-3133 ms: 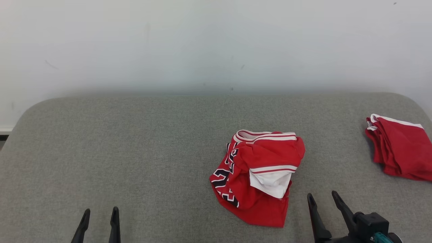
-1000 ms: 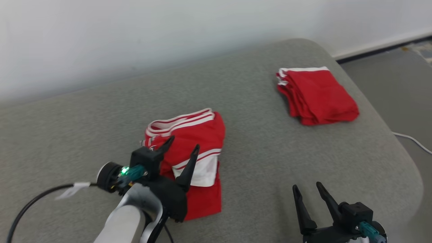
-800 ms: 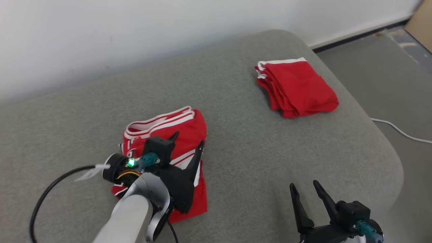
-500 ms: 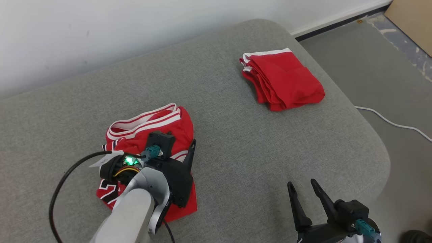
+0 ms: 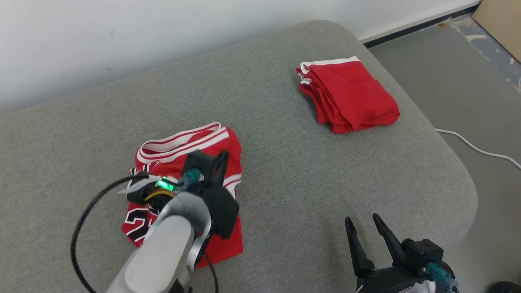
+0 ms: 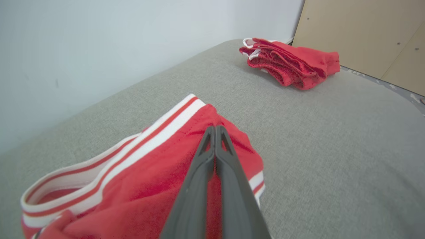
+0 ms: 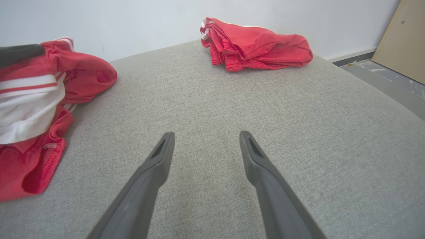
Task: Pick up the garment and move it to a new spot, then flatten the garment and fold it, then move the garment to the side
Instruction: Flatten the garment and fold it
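A black cable [image 5: 81,228] loops over the left of the grey padded surface [image 5: 285,171] to the wrist of the pale left arm, which reaches up from the bottom edge. The garment [image 5: 169,160], a red jersey with white-and-red striped trim and dark lettering at the lower left corner, lies crumpled left of centre on the padding, near the front. The left gripper [image 5: 221,159] is over it; in the left wrist view its fingers [image 6: 202,172] are closed tip to tip, above the red cloth [image 6: 159,166] just in front of the striped trim, where small creases gather. To the right, bare grey fabric separates the jersey from a folded red garment [image 5: 354,97] with white trim, lying well apart near the far right corner. The right gripper [image 5: 361,218] hovers low at the front right, its fingers [image 7: 156,166] spread wide and holding nothing, pointing over bare padding between the two pieces of clothing. Beyond the rounded right edge, a white cable [image 5: 476,148] trails across the grey floor [image 5: 447,81], and a tan board [image 5: 500,24] stands at the top right corner.
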`<state>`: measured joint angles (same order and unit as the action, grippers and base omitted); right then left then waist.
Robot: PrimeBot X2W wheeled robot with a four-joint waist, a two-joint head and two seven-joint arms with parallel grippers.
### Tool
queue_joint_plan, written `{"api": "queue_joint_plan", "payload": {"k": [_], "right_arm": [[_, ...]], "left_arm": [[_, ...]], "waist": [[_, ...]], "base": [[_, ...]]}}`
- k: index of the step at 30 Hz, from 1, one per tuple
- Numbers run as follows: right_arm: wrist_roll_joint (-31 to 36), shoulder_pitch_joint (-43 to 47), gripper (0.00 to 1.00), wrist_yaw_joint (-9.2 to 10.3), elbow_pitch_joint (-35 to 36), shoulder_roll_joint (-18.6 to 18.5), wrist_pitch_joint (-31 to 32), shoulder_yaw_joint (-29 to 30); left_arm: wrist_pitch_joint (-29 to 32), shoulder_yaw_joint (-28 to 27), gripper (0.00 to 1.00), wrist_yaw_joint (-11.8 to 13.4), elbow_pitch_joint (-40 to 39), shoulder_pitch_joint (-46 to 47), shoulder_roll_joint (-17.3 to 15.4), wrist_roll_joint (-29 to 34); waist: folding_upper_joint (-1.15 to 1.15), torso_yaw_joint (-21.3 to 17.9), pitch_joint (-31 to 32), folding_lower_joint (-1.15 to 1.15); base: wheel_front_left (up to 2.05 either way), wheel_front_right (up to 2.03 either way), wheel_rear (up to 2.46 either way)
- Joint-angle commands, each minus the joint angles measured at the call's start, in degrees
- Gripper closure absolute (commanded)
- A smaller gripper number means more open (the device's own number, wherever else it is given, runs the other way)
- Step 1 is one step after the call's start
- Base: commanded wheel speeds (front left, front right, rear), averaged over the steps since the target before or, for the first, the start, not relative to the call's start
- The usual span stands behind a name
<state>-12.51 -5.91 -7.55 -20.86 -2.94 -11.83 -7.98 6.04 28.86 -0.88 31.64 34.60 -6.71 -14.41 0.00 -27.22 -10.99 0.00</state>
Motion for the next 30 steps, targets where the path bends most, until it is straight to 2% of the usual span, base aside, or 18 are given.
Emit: {"api": "queue_joint_plan", "payload": {"k": [1, 11, 16, 20, 22, 23, 25, 30], "right_arm": [[0.1, -0.6, 0.0, 0.13, 0.0, 0.1, -0.3, 0.3], [0.5, -0.6, 0.0, 0.13, -0.6, 0.1, -0.1, 0.2], [0.7, -0.2, 0.0, 0.13, -0.6, 0.1, 0.2, 0.3], [1.1, 0.2, 0.0, 0.13, -0.1, 0.1, 0.6, 0.6], [1.3, 0.6, 0.0, 0.13, 0.1, 0.1, 1.0, 0.7], [1.5, 1.0, 0.0, 0.13, 0.3, 0.1, 1.0, 1.0], [1.6, 1.2, 0.0, 0.13, 0.4, 0.1, 1.0, 1.1], [1.8, 1.2, 0.0, 0.13, 1.1, 0.1, 1.5, 1.0]], "left_arm": [[-1.7, -0.4, 1.0, -0.4, -0.5, 1.7, 0.7, -1.0], [-9.3, -1.8, 1.0, -2.8, -8.6, 15.7, 3.1, -4.0], [-11.9, -3.3, 1.0, -2.6, -15.1, 23.8, 3.6, -6.9], [-13.9, -4.9, 1.0, -1.4, -20.0, 27.9, 3.8, -10.6], [-13.7, -5.9, 1.0, 0.1, -21.5, 27.3, 3.8, -12.3], [-12.8, -6.9, 1.0, 1.5, -22.0, 23.8, 3.7, -14.2], [-12.6, -7.7, 1.0, 2.2, -22.0, 21.4, 3.6, -15.5], [-13.6, -13.1, 1.0, 5.7, -19.8, 3.7, 0.6, -20.7]], "waist": [[0.0, 0.6, 0.2, 0.0], [0.0, 3.9, 2.0, 0.0], [0.0, 6.0, 3.1, 0.0], [0.0, 8.1, 4.2, 0.0], [0.0, 9.3, 4.7, 0.0], [0.0, 10.6, 4.9, 0.0], [0.0, 11.5, 5.1, 0.0], [0.0, 14.7, 4.8, 0.0]], "base": [[0.0, 0.0, 0.0], [0.0, 0.0, 0.0], [0.0, 0.0, 0.0], [0.0, 0.0, 0.0], [0.0, 0.0, 0.0], [0.0, 0.0, 0.0], [0.0, 0.0, 0.0], [0.0, 0.0, 0.0]]}}
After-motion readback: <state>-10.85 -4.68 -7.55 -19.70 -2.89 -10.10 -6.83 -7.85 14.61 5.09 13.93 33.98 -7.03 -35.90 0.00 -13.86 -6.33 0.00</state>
